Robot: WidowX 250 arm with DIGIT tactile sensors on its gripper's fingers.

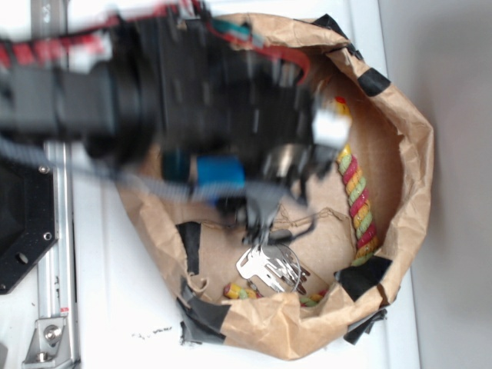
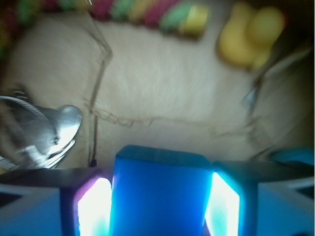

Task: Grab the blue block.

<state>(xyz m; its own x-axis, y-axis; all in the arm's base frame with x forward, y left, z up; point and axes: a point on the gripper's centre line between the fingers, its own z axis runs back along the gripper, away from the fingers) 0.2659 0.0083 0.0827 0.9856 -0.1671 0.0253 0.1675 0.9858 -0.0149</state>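
The blue block point(image 2: 162, 172) fills the lower middle of the wrist view as a flat, bright-blue slab with sharp edges. My gripper point(image 2: 158, 204) is shut on it, with one glowing finger pad point(image 2: 93, 209) pressed against each long side. In the blurred exterior view the blue block point(image 1: 221, 172) sits under the dark arm, above the floor of the paper bag, and the gripper point(image 1: 221, 178) is around it.
A brown paper bag point(image 1: 407, 154) with black tape walls the area in. Inside lie a set of metal measuring spoons point(image 1: 269, 265), a striped rope point(image 1: 355, 204) and a yellow toy point(image 2: 248, 34). Something blue point(image 2: 295, 156) shows at the wrist view's right edge.
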